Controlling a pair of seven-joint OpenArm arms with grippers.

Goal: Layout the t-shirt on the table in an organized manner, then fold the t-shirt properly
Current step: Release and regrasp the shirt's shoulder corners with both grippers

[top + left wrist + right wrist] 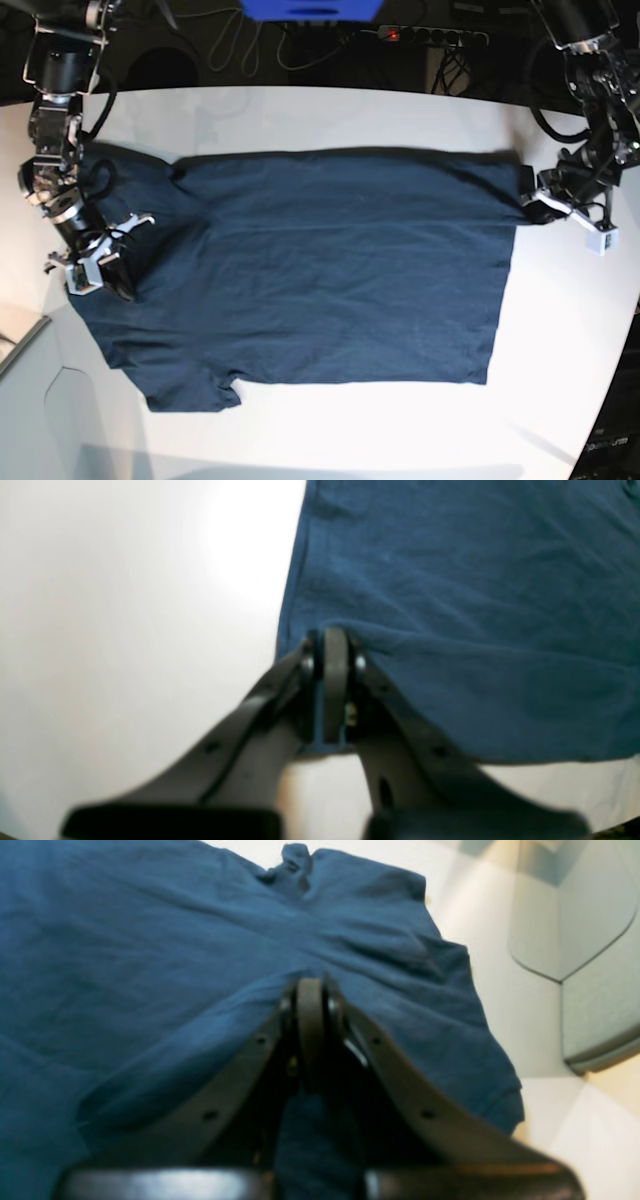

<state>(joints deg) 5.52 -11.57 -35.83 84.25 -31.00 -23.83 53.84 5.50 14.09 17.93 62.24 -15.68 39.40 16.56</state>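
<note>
Base view: the dark navy shirt [340,300] is lying across the middle of the frame on the white desk [570,400], its upper part doubling over in a long band that is running from left to right. Its right edge is falling fairly straight, while the left side is bunching and creasing, with a sleeve poking out at lower left. At right, the left jaws [530,212] are closing narrowly on the band's end; at left, the right jaws [128,294] are pinching a raised, wrinkling fold of the cloth.
</note>
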